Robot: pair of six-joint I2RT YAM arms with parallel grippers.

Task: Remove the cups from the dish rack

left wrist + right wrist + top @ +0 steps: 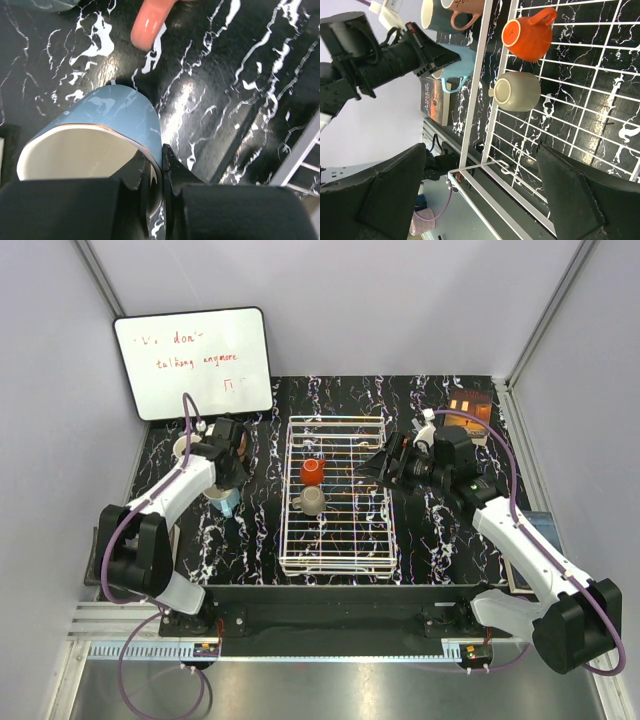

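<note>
The left gripper [159, 165] is pinching the blue mug [110, 115] by its wall left of the rack [335, 565], while the right gripper [375, 468] is hanging open beside it, the red mug [312, 471] and taupe mug [312, 500] lying inside.

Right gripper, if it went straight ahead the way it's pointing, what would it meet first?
Probably the beige mug lying in the dish rack, ahead of the open right gripper; the orange mug sits beside it. Depth is unclear, so the rack's wires might come first.
</note>
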